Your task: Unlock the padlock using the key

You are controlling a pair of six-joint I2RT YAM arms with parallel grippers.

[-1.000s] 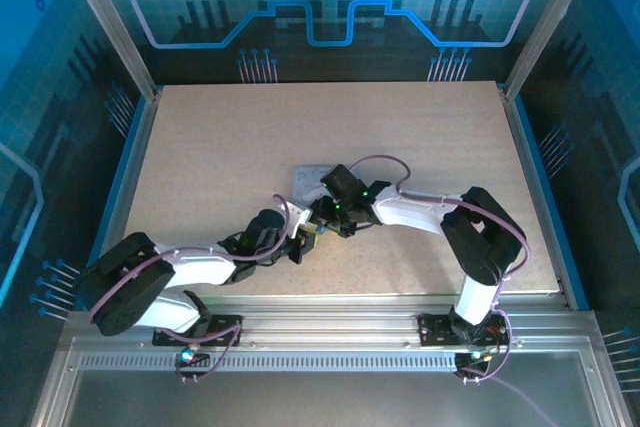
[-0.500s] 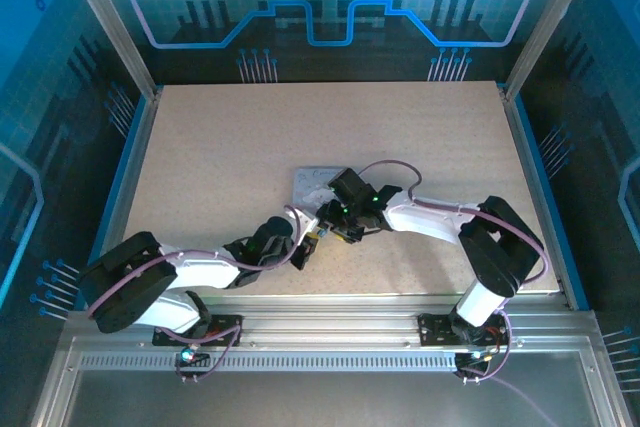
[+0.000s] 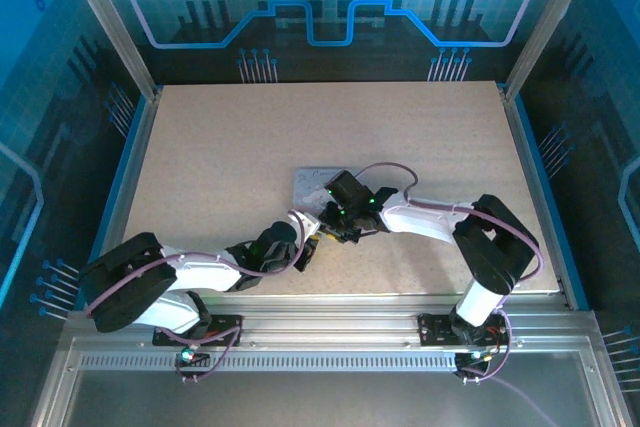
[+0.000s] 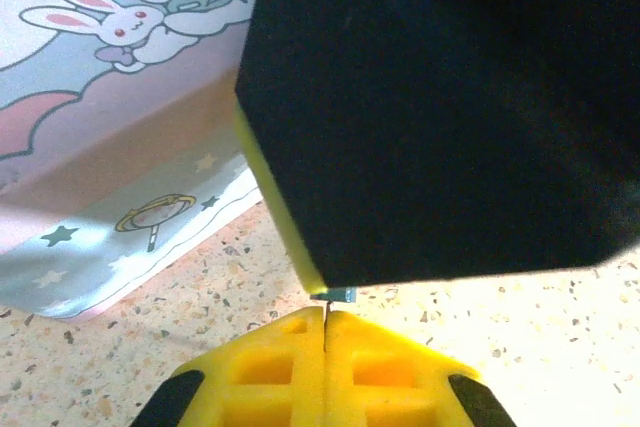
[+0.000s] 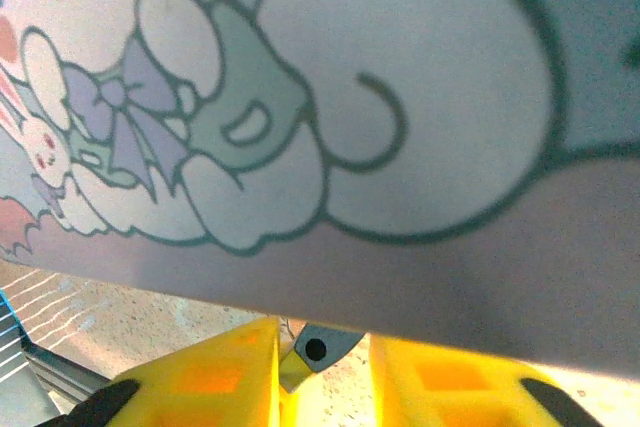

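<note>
In the left wrist view my left gripper (image 4: pixel 325 319) is shut on the key (image 4: pixel 325 308), a thin dark sliver poking out between the yellow fingertips. Its tip meets the padlock (image 4: pixel 338 295), a tiny silvery-blue piece under the right gripper's big black finger (image 4: pixel 440 117). The right wrist view shows the padlock (image 5: pixel 318 346) with its dark round keyhole facing the camera, held in my right gripper (image 5: pixel 322 347) just below the tin. From above, left gripper (image 3: pixel 309 245) and right gripper (image 3: pixel 331 224) meet tip to tip.
The pale cartoon-printed tin (image 3: pixel 312 184) lies flat just beyond the grippers; its rabbit lid (image 4: pixel 110 17) is close at the upper left of the left wrist view, and its side (image 5: pixel 400 247) hangs over the right jaws. Speckled tabletop (image 3: pixel 250 137) lies all around.
The right arm's elbow swung out to the right and the left gripper stayed almost in place. The two grippers stay together beside the tin.
</note>
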